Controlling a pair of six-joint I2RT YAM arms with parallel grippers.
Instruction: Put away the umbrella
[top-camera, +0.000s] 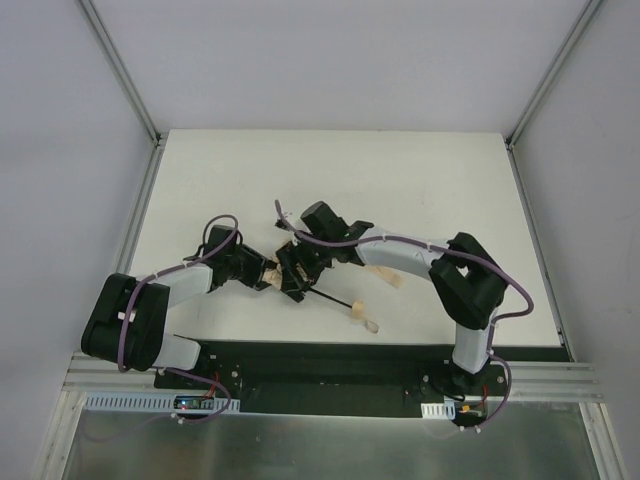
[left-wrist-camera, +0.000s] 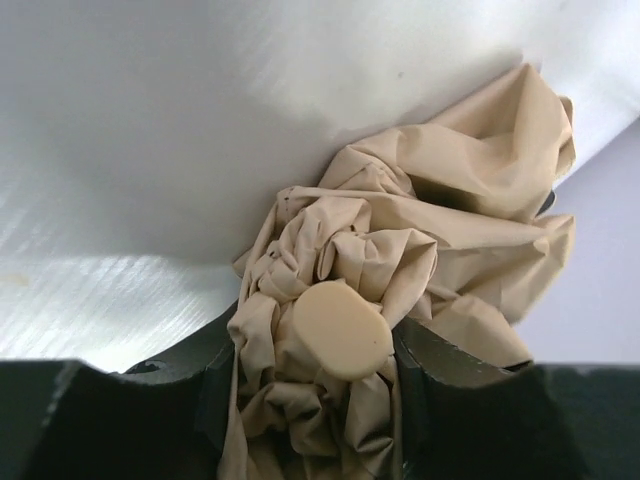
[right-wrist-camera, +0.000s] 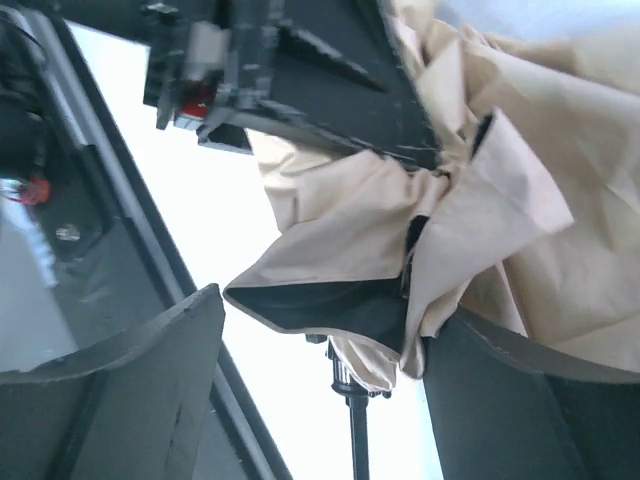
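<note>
The umbrella (top-camera: 330, 298) lies mid-table between my two grippers, its thin dark shaft running right to the pale knob handle (top-camera: 362, 312). My left gripper (top-camera: 265, 275) is shut on the bunched beige canopy (left-wrist-camera: 470, 170), and the pale round end cap (left-wrist-camera: 340, 328) sits between its fingers (left-wrist-camera: 415, 390). My right gripper (top-camera: 297, 270) stands open around the canopy's lower folds (right-wrist-camera: 340, 240), which show the black lining. Its right finger (right-wrist-camera: 500, 400) touches the cloth and its left finger (right-wrist-camera: 150, 380) is clear of it. The shaft (right-wrist-camera: 357, 440) runs down between the right gripper's (right-wrist-camera: 320, 340) jaws.
The white table (top-camera: 420, 180) has grey walls on three sides and metal frame posts at the back corners. A black base strip (top-camera: 330, 360) runs along the near edge. A small beige piece (top-camera: 390, 278) lies beside my right forearm.
</note>
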